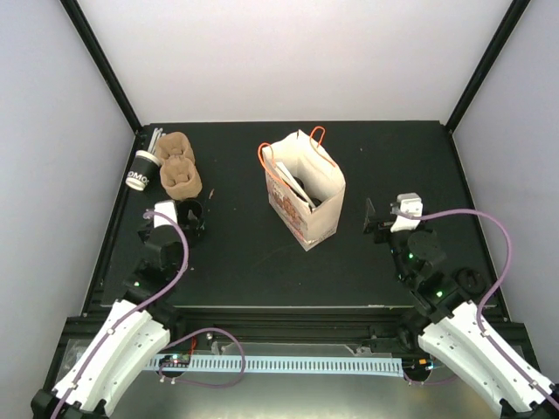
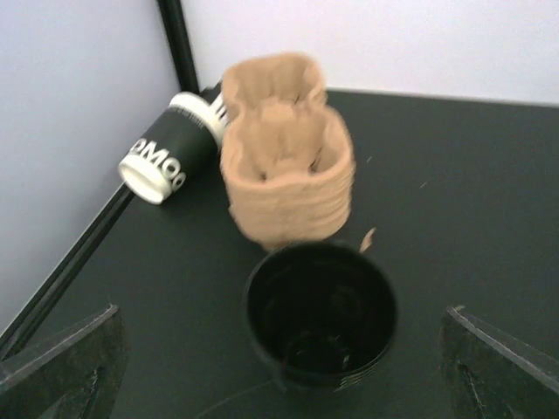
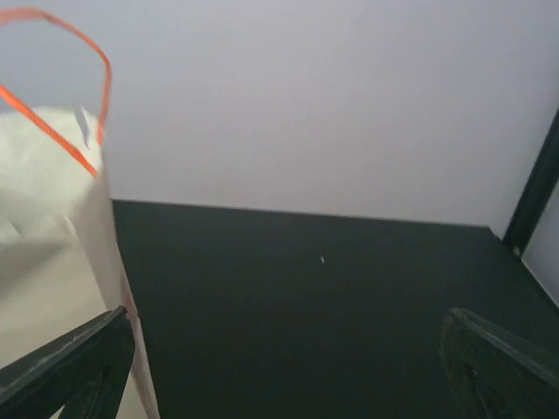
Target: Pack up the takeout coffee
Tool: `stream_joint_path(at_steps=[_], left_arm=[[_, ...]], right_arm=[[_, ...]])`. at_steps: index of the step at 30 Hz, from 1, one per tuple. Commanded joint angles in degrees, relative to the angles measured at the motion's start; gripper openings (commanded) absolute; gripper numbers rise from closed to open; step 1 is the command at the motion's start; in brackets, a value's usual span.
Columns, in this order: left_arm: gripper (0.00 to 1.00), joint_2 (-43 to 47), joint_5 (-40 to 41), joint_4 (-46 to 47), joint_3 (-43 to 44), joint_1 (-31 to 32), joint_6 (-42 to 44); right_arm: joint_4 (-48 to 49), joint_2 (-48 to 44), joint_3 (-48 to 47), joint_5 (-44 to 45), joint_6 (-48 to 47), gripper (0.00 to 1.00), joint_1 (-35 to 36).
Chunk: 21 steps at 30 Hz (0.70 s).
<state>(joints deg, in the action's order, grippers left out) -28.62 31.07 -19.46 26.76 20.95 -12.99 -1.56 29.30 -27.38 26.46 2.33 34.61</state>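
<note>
No lidded coffee cup shows plainly in any view. A white paper bag point(image 1: 306, 196) with orange handles stands open mid-table, and something dark shows inside it. In the right wrist view the bag point(image 3: 52, 262) is at the left. My left gripper point(image 1: 175, 210) is open, and a round black stack of lids point(image 2: 320, 316), hollow side up, sits on the table below and beyond its fingers point(image 2: 65, 358), untouched. The stack also shows in the top view point(image 1: 193, 216). My right gripper point(image 1: 390, 215) is open and empty, to the right of the bag, over bare table point(image 3: 284, 367).
Stacked brown pulp carriers point(image 1: 179, 166) stand just beyond the lids, also seen from the left wrist point(image 2: 284, 157). A black cup with white lettering point(image 1: 141, 171) lies on its side by the left frame post, with white sticks behind it.
</note>
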Motion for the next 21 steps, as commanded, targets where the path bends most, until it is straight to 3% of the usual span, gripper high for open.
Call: stream_joint_path(at_steps=[1, 4, 8, 13, 17, 21], left_arm=[[0.99, -1.72, 7.88, 10.98, -6.16, -0.83, 0.66], [0.99, -5.86, 7.23, 21.15, -10.40, -1.08, 2.24], [0.99, -15.32, 5.18, 34.98, -13.22, -2.15, 8.81], [0.99, -29.75, -1.06, 46.70, -11.67, -6.86, 10.75], [0.99, -36.53, -5.65, 59.02, -10.79, -9.13, 16.59], [0.99, -41.33, -7.21, 64.93, -9.10, -11.13, 19.03]], right_arm=[[1.88, -2.12, 6.05, 2.37, 3.56, 0.97, -3.60], [3.13, -0.34, 8.36, 3.30, 6.96, 0.97, -7.26], [11.53, 3.76, 11.26, -6.41, 2.61, 0.97, -14.59], [22.62, 11.14, 15.08, -14.72, 2.42, 0.99, -24.56], [32.57, 19.00, 17.56, -19.29, -0.30, 1.00, -29.01], [41.73, 24.48, 19.02, -20.47, -0.51, 1.00, -31.81]])
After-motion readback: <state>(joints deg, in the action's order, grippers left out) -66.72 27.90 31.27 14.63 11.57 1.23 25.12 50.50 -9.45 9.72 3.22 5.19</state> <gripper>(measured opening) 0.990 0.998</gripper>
